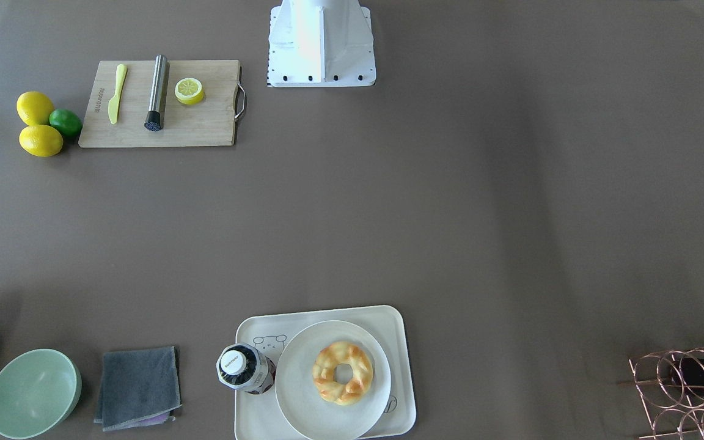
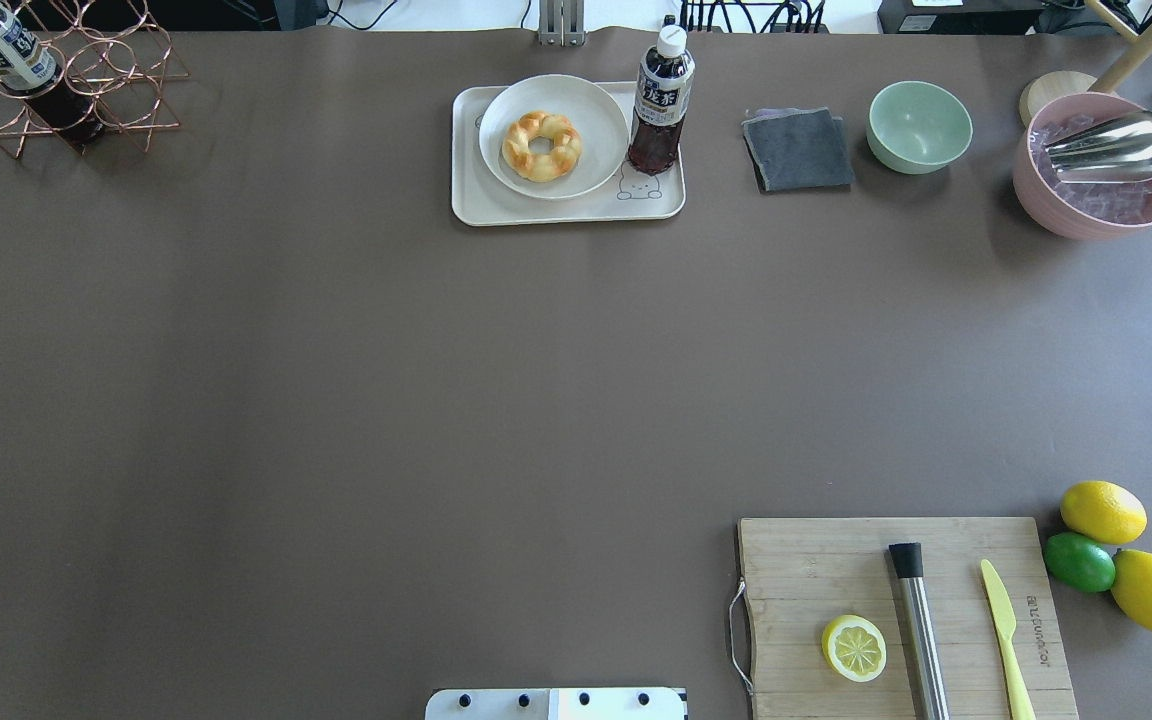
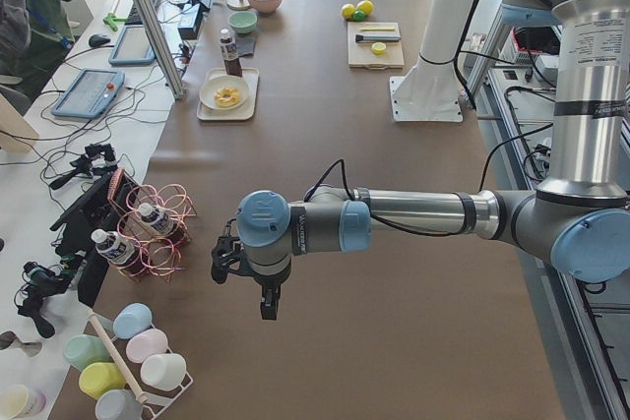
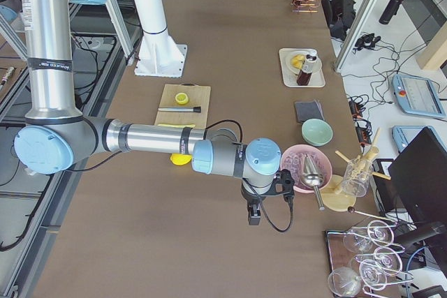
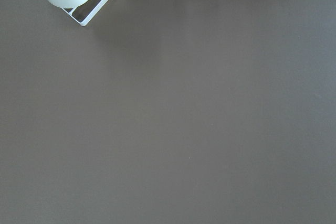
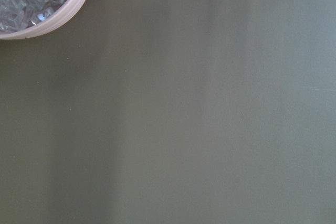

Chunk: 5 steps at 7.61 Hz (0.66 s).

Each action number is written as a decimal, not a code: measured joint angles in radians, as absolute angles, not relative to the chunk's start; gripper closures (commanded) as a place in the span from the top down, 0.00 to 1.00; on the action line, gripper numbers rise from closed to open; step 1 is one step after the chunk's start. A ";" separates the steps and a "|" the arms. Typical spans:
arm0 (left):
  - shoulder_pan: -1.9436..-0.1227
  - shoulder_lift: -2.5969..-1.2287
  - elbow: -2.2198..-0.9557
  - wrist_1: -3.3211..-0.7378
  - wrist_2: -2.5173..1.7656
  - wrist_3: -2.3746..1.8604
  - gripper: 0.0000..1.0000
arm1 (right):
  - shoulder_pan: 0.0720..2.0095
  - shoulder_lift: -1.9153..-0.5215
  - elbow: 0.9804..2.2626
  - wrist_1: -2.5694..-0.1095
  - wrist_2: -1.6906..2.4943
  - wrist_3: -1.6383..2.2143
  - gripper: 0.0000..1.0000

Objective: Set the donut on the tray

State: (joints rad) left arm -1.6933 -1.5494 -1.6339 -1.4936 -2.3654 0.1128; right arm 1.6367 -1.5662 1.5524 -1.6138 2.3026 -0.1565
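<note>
The donut (image 1: pixel 327 382) (image 2: pixel 521 150) is a golden twisted ring. It lies on a round white plate (image 1: pixel 303 391) (image 2: pixel 586 110) that sits on the cream tray (image 1: pixel 382 318) (image 2: pixel 536 210) at the table's far edge. A dark tea bottle (image 1: pixel 245 368) (image 2: pixel 660 100) stands on the same tray, by the bear drawing. My left gripper (image 3: pixel 264 307) shows only in the exterior left view, far from the tray; I cannot tell if it is open. My right gripper (image 4: pixel 253 215) shows only in the exterior right view, beside the pink bowl; I cannot tell its state.
A wooden cutting board (image 2: pixel 806 570) holds a lemon half (image 2: pixel 854 648), a steel tool and a yellow knife; lemons and a lime (image 2: pixel 1079 561) lie beside it. A grey cloth (image 2: pixel 798 150), green bowl (image 2: pixel 919 125), pink ice bowl (image 2: pixel 1101 190) and copper bottle rack (image 2: pixel 46 80) line the far edge.
</note>
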 measured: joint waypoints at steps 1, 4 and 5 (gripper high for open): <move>-1.693 -1.549 -1.634 -1.494 -2.365 0.112 0.98 | 1.637 -1.567 1.552 -1.614 2.303 -0.156 1.00; -1.693 -1.548 -1.633 -1.493 -2.366 0.112 0.98 | 1.635 -1.573 1.552 -1.612 2.307 -0.156 1.00; -1.692 -1.548 -1.632 -1.493 -2.366 0.112 0.98 | 1.635 -1.574 1.553 -1.612 2.307 -0.156 1.00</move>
State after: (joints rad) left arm -1.6923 -1.5478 -1.6324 -1.4932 -2.3657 0.1120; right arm 1.6353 -1.5735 1.5528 -1.6123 2.3070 -0.1564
